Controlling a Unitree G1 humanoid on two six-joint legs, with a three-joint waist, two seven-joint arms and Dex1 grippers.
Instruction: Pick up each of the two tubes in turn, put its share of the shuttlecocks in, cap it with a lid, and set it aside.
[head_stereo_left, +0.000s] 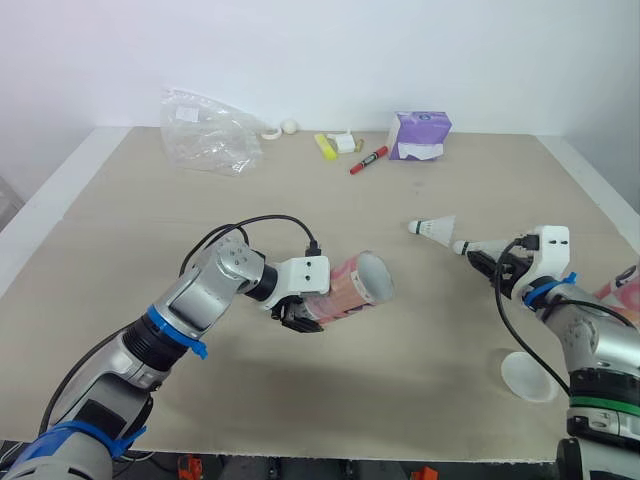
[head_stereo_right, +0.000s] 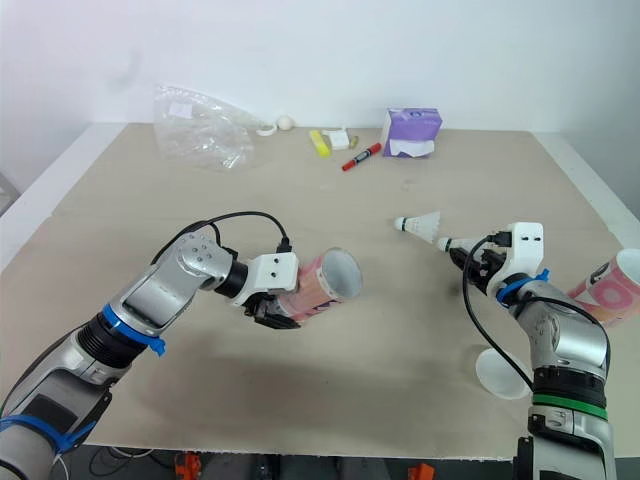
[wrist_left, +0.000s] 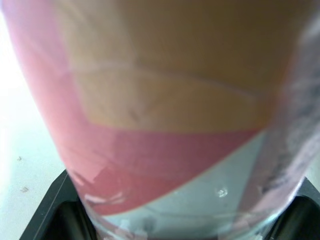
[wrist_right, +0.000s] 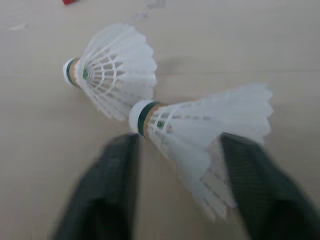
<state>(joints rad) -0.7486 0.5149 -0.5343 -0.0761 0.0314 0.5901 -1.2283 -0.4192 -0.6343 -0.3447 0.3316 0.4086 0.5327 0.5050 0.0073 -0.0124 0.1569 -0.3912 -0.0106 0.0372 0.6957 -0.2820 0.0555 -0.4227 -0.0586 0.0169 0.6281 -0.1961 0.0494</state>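
Left gripper (head_stereo_left: 300, 318) fingers clamp the pink tube (head_stereo_left: 352, 288) at desk (head_stereo_left: 120, 230) centre, mouth facing 2 o'clock. The left wrist view adds its pink, tan and pale-blue wrap, print too blurred to read. Right gripper (wrist_right: 180, 145) fingers are closing around a shuttlecock's skirt, with a loose shuttlecock (wrist_right: 112, 70) just beside it at 10 o'clock. The right eye view shows a second tube (head_stereo_right: 608, 288) at the 3 o'clock edge, a lid (head_stereo_right: 500, 372) near it.

the second tube (head_stereo_right: 612, 285) is cut off by the head views' right edge, and the tube (wrist_left: 165, 125) in the left gripper (head_stereo_left: 302, 318) blurs up close, both ends out of frame.
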